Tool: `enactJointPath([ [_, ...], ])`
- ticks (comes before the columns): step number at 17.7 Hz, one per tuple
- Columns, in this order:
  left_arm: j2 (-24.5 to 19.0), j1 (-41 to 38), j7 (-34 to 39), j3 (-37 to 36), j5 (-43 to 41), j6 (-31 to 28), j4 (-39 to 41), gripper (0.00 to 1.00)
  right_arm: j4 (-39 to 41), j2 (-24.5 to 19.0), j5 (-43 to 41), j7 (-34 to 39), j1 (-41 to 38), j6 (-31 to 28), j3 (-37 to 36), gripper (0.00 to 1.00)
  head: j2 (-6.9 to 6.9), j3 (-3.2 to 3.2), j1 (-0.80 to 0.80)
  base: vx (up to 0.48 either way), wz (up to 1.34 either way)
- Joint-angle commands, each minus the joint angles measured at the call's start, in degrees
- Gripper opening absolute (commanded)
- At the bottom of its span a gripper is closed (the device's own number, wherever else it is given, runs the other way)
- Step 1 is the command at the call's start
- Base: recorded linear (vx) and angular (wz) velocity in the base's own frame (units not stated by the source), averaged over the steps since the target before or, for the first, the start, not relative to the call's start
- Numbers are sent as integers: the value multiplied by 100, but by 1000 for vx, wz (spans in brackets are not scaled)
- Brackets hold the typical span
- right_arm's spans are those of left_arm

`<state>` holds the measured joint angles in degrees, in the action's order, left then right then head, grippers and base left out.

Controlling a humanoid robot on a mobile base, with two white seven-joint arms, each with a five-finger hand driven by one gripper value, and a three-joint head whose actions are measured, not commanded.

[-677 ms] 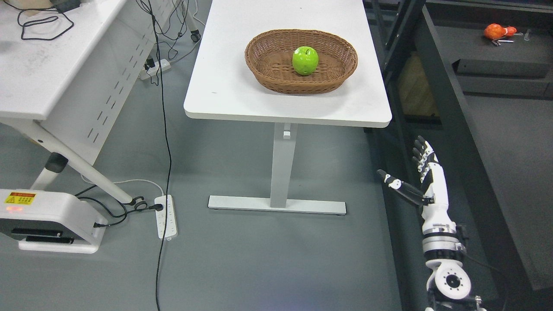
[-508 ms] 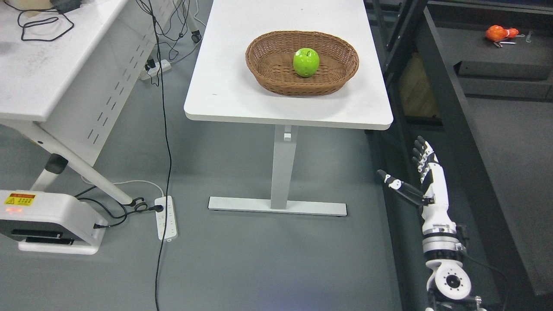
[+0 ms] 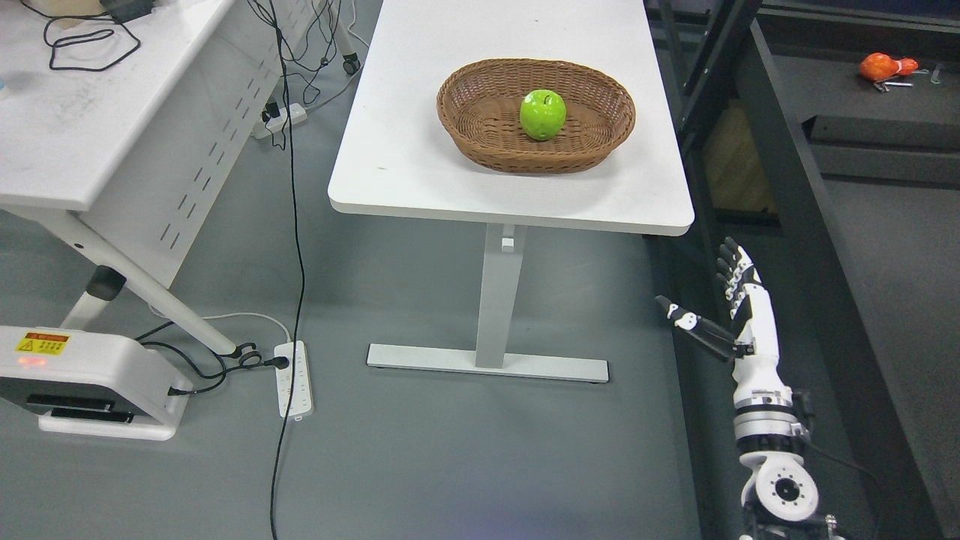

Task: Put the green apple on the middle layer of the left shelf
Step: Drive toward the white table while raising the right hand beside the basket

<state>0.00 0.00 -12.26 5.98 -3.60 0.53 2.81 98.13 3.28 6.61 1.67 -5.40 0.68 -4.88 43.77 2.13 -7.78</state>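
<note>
A green apple [image 3: 543, 115] lies in the middle of a brown wicker basket [image 3: 480, 127] on a white table [image 3: 420, 161]. My right hand [image 3: 720, 311] comes up from the lower right, below and to the right of the table's near right corner. Its fingers are spread, its thumb points left, and it holds nothing. It is far from the apple. A dark shelf unit [image 3: 780, 195] stands along the right side. My left arm does not show.
A second white table [image 3: 82, 135] with cables stands at the left. A black cable [image 3: 294, 247] hangs to a power strip [image 3: 292, 377] on the grey floor. A white device [image 3: 82, 382] sits at lower left. An orange object [image 3: 883, 67] lies on the dark shelf.
The whole picture has shifted right and slightly down, so the camera has moved. My right hand keeps the same pose and place in the picture.
</note>
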Motion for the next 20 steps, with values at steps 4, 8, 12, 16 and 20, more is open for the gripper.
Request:
enactJointPath([
  [4, -100, -53, 4, 0, 0, 0, 0, 100, -13, 1146, 2785, 0, 232, 231, 206, 98, 0, 0, 0, 32, 61],
  [8, -100, -53, 4, 0, 0, 0, 0, 100, 57, 1579, 2856, -8, 232, 379, -21, 100, 0, 0, 0, 62, 120],
  [12, -100, -53, 4, 0, 0, 0, 0, 100, 66, 1552, 2539, 18, 250, 1268, -330, 100, 0, 0, 0, 102, 156],
  [16, -100, -53, 4, 0, 0, 0, 0, 100, 66, 1579, 2512, 44, 338, 1022, -330, 100, 0, 0, 0, 158, 259],
  [20, -100, -53, -5, 0, 0, 0, 0, 100, 66, 1526, 2495, 62, 434, 1022, -277, 100, 0, 0, 0, 182, 226],
])
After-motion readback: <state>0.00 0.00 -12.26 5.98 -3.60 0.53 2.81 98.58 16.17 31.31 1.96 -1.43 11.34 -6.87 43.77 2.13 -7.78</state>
